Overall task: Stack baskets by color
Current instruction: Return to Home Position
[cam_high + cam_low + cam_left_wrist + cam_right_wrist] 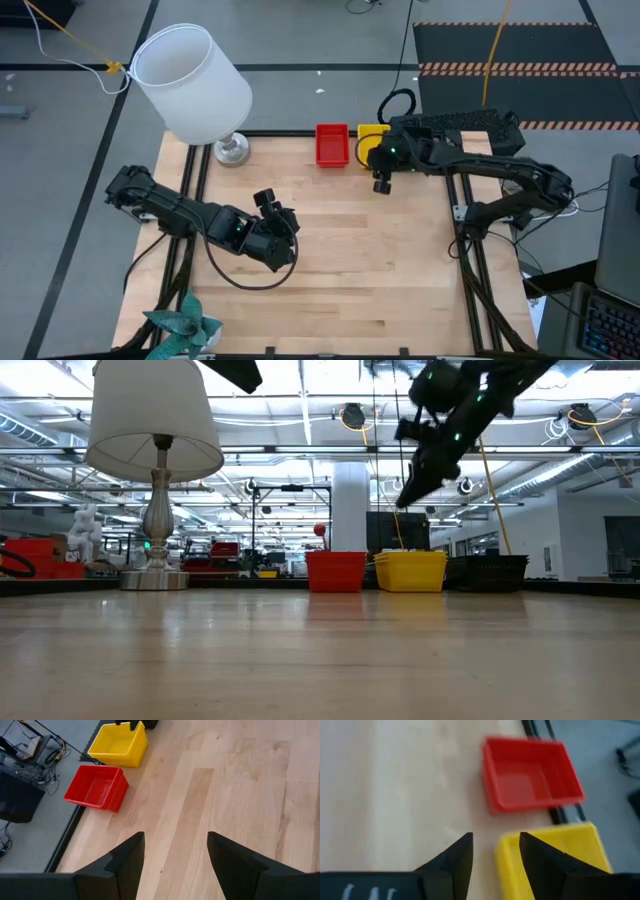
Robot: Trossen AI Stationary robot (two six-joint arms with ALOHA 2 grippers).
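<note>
Along the table's far edge stand a red basket [332,145] [95,787] and, to its right, a yellow basket [368,133] [119,744], both bottom down on the wood. In the low view a black basket [487,572] stands to the right of the yellow one; in the high view my right arm hides it. My right gripper [382,186] [495,852] hangs open above the near side of the yellow basket [555,860], well clear of it [415,485]. My left gripper [268,204] [175,855] waits open over the middle of the table, with nothing between its fingers.
A white lamp [190,85] with a metal foot [232,150] stands at the table's far left corner. A teal paper-like thing [185,325] lies at the near left corner. Bare wood [380,260] spreads between the arms and the near edge.
</note>
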